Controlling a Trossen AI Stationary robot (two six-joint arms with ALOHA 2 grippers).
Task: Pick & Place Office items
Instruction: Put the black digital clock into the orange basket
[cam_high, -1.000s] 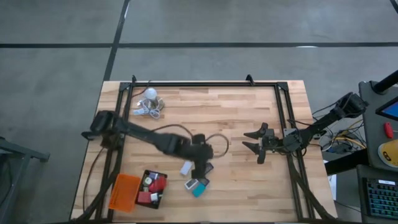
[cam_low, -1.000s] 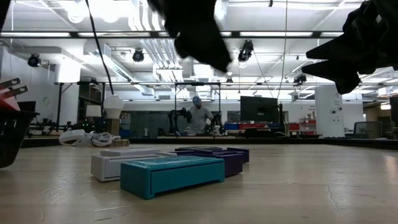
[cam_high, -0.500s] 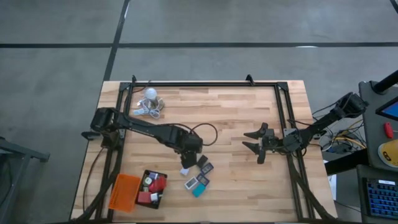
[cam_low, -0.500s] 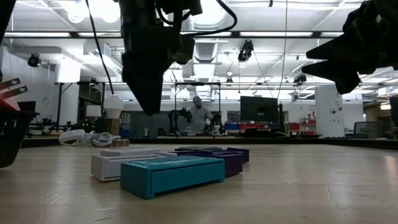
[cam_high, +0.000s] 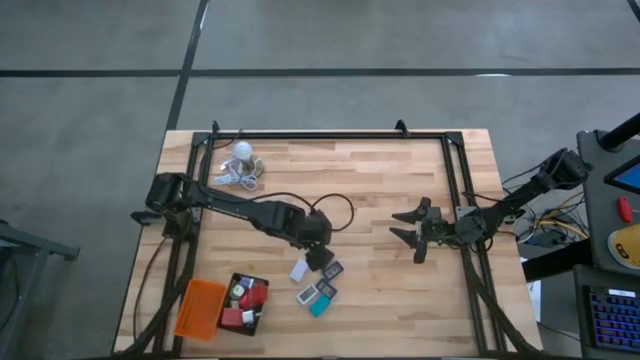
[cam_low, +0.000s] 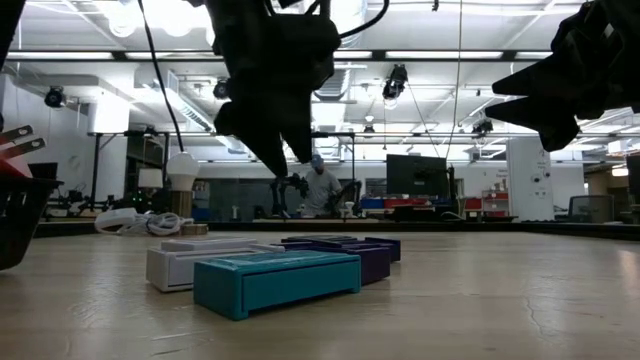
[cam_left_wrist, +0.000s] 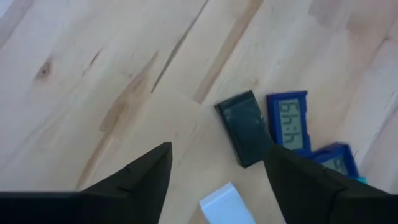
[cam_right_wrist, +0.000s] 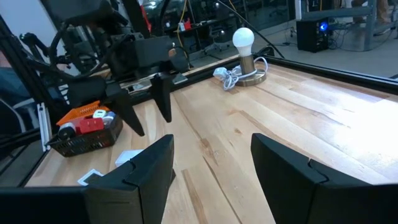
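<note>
Fingers of my left gripper (cam_left_wrist: 214, 165) gape wide, empty, above the black piece (cam_left_wrist: 244, 128): light, rigid, slick; I'd pinch its 2 long edges.

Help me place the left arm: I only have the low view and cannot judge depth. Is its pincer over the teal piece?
Observer: No. Seen from above, the left pincer hangs over the far end of the cluster from your camera, beyond the teal piece.
Operator: Is it carrying anything?
Observer: No. In its wrist view the fingers stand apart and empty, with a black piece on the table just ahead of them.
Operator: Is the right arm close by?
Observer: No. The right pincer waits open near the table's right rail, apart from the pieces.
</note>
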